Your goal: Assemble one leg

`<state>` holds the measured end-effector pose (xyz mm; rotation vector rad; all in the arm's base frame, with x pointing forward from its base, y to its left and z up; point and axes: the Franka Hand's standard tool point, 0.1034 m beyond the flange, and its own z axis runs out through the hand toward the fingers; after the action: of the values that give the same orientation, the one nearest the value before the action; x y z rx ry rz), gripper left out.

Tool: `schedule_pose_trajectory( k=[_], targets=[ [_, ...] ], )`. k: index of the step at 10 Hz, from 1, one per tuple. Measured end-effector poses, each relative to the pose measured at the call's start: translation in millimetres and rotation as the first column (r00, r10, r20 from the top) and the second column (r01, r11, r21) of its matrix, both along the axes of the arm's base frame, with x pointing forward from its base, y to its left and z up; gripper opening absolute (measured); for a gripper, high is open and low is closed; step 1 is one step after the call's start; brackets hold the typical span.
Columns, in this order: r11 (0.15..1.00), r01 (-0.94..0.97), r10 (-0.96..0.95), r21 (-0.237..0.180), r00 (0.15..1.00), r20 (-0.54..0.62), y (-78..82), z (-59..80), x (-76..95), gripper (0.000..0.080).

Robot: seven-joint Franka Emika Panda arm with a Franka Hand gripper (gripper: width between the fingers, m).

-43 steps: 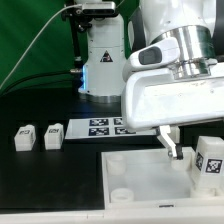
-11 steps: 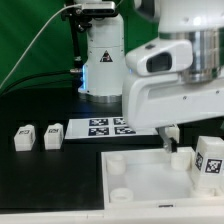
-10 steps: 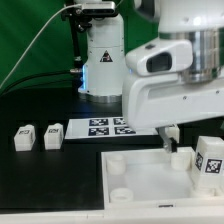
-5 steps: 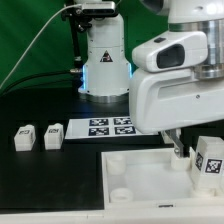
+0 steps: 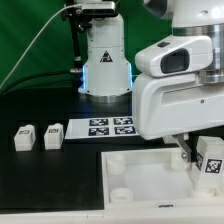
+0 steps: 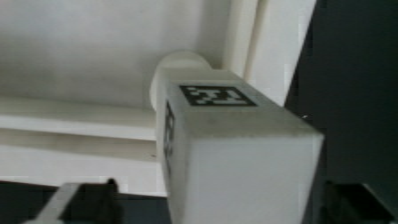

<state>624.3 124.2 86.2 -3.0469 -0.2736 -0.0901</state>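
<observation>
The leg (image 5: 210, 160) stands upright on the white panel (image 5: 145, 182), close to the panel's near right corner as the exterior view shows it, with its black-and-white tag facing the camera. The gripper (image 5: 187, 152) hangs from the big white arm (image 5: 180, 100) just beside the leg, on the exterior view's left of it, low over the panel's far edge. Only one dark finger shows clearly there, so I cannot tell whether the hand is spread, clenched or gripping the leg. In the wrist view the leg fills the middle of the picture, with a tag (image 6: 217, 96) on it, its rounded end against the panel; whether that end sits in a socket cannot be told. A round socket (image 5: 118, 161) shows at the panel's far left corner. On the black table (image 5: 40, 108), near its left edge, lie a second leg (image 5: 52, 135) and a third leg (image 5: 22, 138), well apart from the panel. The marker board (image 5: 112, 126) lies flat between them and the arm, just beyond the panel's far edge.
</observation>
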Motion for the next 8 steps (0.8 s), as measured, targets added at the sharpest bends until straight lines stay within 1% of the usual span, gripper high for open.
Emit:
schedule_pose_trajectory(
  k=[1, 2, 4, 5, 6, 7, 8],
  targets=[
    [1.0, 0.0, 0.0, 0.0, 1.0, 0.0, 0.0, 0.0, 0.0, 0.0391],
    [1.0, 0.001, -0.001, -0.001, 1.0, 0.0, -0.7, 0.0, 0.2, 0.0304],
    [1.0, 0.003, -0.003, -0.001, 1.0, 0.001, -1.8, 0.0, 0.4, 0.0304],
    [0.999, 0.033, -0.033, -0.001, 0.999, 0.003, -1.7, -0.3, 0.8, 0.0304],
    [1.0, -0.001, 0.002, -0.014, 0.998, 0.062, 0.8, -0.8, 4.9, 0.0303],
    [0.989, 0.149, -0.148, 0.005, 0.985, 0.086, -1.8, -0.4, 5.5, 0.0303],
    [0.938, 0.347, -0.348, 0.032, 0.934, 0.078, -7.4, -0.6, 5.3, 0.0303]
  ],
)
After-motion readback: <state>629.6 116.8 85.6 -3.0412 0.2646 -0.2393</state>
